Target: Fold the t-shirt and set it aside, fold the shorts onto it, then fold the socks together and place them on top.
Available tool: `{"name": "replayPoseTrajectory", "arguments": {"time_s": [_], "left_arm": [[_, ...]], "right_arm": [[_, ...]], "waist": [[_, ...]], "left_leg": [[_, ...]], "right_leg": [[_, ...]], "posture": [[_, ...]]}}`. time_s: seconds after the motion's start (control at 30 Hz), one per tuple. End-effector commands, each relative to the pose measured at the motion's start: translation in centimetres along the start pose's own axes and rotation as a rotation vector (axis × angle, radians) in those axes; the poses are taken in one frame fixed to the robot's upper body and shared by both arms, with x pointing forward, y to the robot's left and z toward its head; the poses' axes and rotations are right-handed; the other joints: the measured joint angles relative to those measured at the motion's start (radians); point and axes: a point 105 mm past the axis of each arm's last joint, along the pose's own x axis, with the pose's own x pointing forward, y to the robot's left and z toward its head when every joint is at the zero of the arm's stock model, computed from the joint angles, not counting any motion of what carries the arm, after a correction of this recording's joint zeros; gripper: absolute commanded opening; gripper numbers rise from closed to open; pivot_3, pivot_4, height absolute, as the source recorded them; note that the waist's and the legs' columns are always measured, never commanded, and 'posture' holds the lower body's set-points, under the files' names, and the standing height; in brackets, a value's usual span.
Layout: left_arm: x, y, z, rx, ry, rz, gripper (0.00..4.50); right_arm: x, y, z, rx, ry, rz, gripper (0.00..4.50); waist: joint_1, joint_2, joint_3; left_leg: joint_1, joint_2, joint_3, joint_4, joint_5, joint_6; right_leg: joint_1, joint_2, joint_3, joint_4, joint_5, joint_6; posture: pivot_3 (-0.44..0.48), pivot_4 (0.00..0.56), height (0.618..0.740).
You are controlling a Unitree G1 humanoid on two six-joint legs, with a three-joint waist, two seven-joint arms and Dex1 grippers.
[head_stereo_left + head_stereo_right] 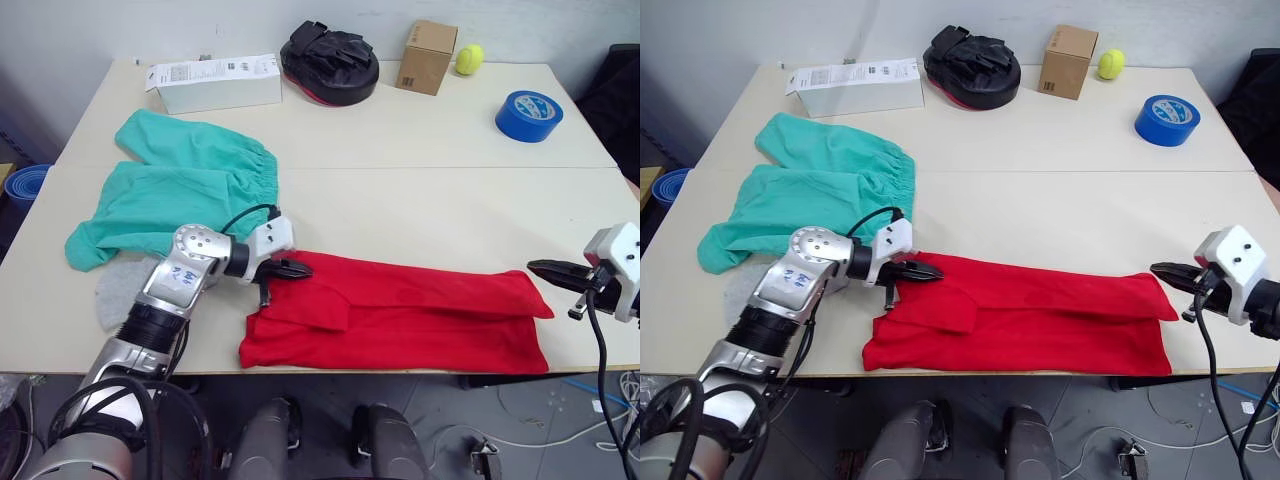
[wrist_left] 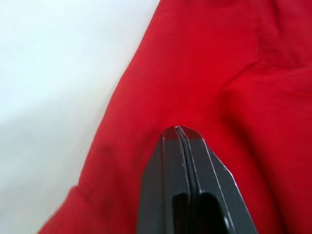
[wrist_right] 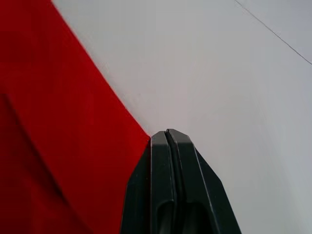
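1. Hard to read: the socks (image 1: pixel 118 290) show as just a pale grey patch at the table's (image 1: pixel 420 190) near-left edge, partly behind your L arm and tucked under the shorts' lower hem; you can't tell one sock from two.
2. T-shirt (image 1: pixel 400 320) is folded into a long band; near edge sits at the table's front edge, so you can't tell if any of it hangs over. One sleeve flap lies folded on top toward the left end.
3. T-shirt long axis runs left-right along the front edge, left end near your L gripper, right end tapering to a corner by your R gripper.
4. Shorts (image 1: pixel 175 185) lie back-left, well apart from the red band's middle, gathered waistband facing right, legs pointing left. Drawstring not visible.
5. L gripper (image 1: pixel 297 269): fingers pressed together, tips over the t-shirt's upper-left part. Wrist view shows red cloth all around the closed tips; can't tell if any fabric is pinched.
6. R gripper (image 1: pixel 541 267): fingers closed too, nothing between them, tips just beside the t-shirt's right corner, over bare table.
7. Back of table, clear of the clothes: white box (image 1: pixel 215 82), black pad (image 1: pixel 330 60), cardboard box (image 1: pixel 428 57), yellow ball (image 1: pixel 469 58), blue tape roll (image 1: pixel 528 115).
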Motion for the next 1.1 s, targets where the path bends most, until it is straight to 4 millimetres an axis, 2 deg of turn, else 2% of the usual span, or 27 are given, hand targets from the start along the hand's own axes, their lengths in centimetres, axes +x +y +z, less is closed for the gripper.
{"name": "replayPoseTrajectory", "arguments": {"time_s": [0.03,0.1,0.17,0.4,0.43,0.47,0.6,0.8,0.9,1.1], "left_arm": [[-2.1,-1.6,2.6,0.048,-0.073,-0.066,0.85],[-3.1,-2.6,3.4,0.054,-0.090,-0.104,1.57],[-3.7,-3.1,4.1,0.056,-0.104,-0.119,2.08],[-3.8,-3.4,4.8,0.060,-0.112,-0.074,4.28],[-3.8,-3.4,4.7,0.060,-0.113,-0.068,4.50],[-3.7,-3.4,4.8,0.060,-0.115,-0.061,4.50],[-3.6,-3.6,4.8,0.059,-0.122,-0.050,4.50],[-3.7,-3.8,5.0,0.061,-0.135,-0.047,4.50],[-3.7,-3.7,5.2,0.065,-0.140,-0.044,4.50],[-3.6,-3.5,5.4,0.079,-0.143,-0.035,4.50]], "right_arm": [[0.1,-0.7,1.1,-0.057,0.036,0.032,0.36],[0.7,-1.0,1.0,-0.070,0.066,0.061,0.99],[1.2,-1.2,0.7,-0.093,0.104,0.101,1.56],[3.0,-1.8,0.0,-0.142,0.212,0.208,3.93],[3.4,-2.1,-0.2,-0.147,0.231,0.206,4.27],[3.8,-2.3,-0.5,-0.149,0.251,0.202,4.49],[4.2,-2.3,-1.4,-0.137,0.326,0.262,4.49],[4.5,-2.2,-1.1,-0.136,0.315,0.305,4.49],[4.9,-2.3,-1.3,-0.139,0.329,0.302,3.90],[6.1,-2.4,-2.2,-0.138,0.360,0.288,1.88]], "waist": [[-0.006,0.000,0.000],[-0.012,0.001,0.000],[-0.014,0.001,0.000],[-0.014,0.002,0.001],[-0.014,0.002,0.001],[-0.015,0.002,0.001],[-0.014,0.002,0.001],[-0.015,0.002,0.001],[-0.016,0.002,0.001],[-0.019,0.002,0.001]], "left_leg": [[0.000,0.000,0.000,0.000,0.000,0.000],[0.000,0.000,0.000,0.000,0.000,0.000],[0.000,0.000,0.000,0.000,0.000,0.000],[0.000,0.000,0.001,0.000,0.000,0.000],[0.000,0.000,0.001,0.000,0.000,0.000],[0.000,0.000,0.001,0.000,0.000,0.000],[0.000,0.000,0.001,0.000,0.001,-0.001],[0.000,0.000,0.001,0.001,0.001,-0.001],[0.000,0.000,0.001,0.001,0.001,-0.001],[0.000,0.000,0.001,0.001,0.001,-0.002]], "right_leg": [[0.000,0.000,0.000,0.000,0.000,0.000],[0.000,0.000,0.000,0.000,0.000,0.000],[0.000,0.000,0.000,0.000,0.000,0.000],[-0.001,0.000,0.001,0.000,0.000,0.000],[-0.001,0.000,0.000,0.000,0.000,0.000],[-0.001,0.000,0.001,0.000,0.000,0.000],[-0.002,0.000,0.001,0.001,0.000,0.000],[-0.001,0.000,0.001,0.001,0.000,0.000],[-0.002,0.000,0.001,0.001,0.000,0.000],[-0.002,0.001,0.001,0.001,0.000,0.000]], "posture": [[0.000,0.150,0.740],[0.000,0.150,0.740],[0.000,0.150,0.740],[0.000,0.150,0.740],[0.000,0.150,0.740],[0.000,0.150,0.740],[0.000,0.150,0.740],[0.000,0.150,0.740],[0.000,0.150,0.740],[0.000,0.150,0.740]]}}
